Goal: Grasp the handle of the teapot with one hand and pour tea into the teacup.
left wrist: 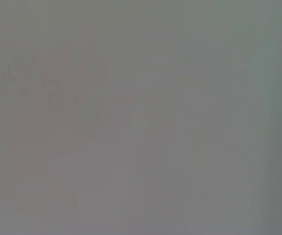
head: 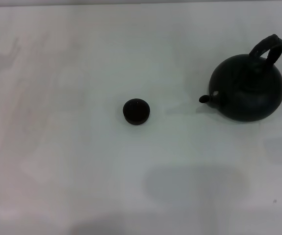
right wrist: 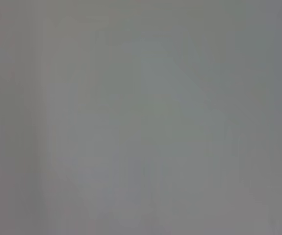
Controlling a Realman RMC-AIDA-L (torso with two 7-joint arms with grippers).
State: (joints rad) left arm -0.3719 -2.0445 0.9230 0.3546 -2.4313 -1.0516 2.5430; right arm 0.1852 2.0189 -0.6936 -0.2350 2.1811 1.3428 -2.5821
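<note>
A big round black teapot (head: 248,90) sits upright on the white worktop (head: 72,161), far on the right. Its arched handle (head: 268,49) stands over its top, and its short spout (head: 207,98) points left. A tiny dark teacup (head: 136,111) sits near the middle, well apart from it. Neither gripper shows, so its jaws cannot be told.

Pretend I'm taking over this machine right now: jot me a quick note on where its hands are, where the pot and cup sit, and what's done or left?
Grippers: neither is in view; both wrist views show only blank surface.
Things: teapot stands upright at the right of the white table, handle free, spout aimed left toward the teacup, which sits apart near the middle.
Done: nothing yet.
Left: grasp the handle, lift, pour into the teacup.
</note>
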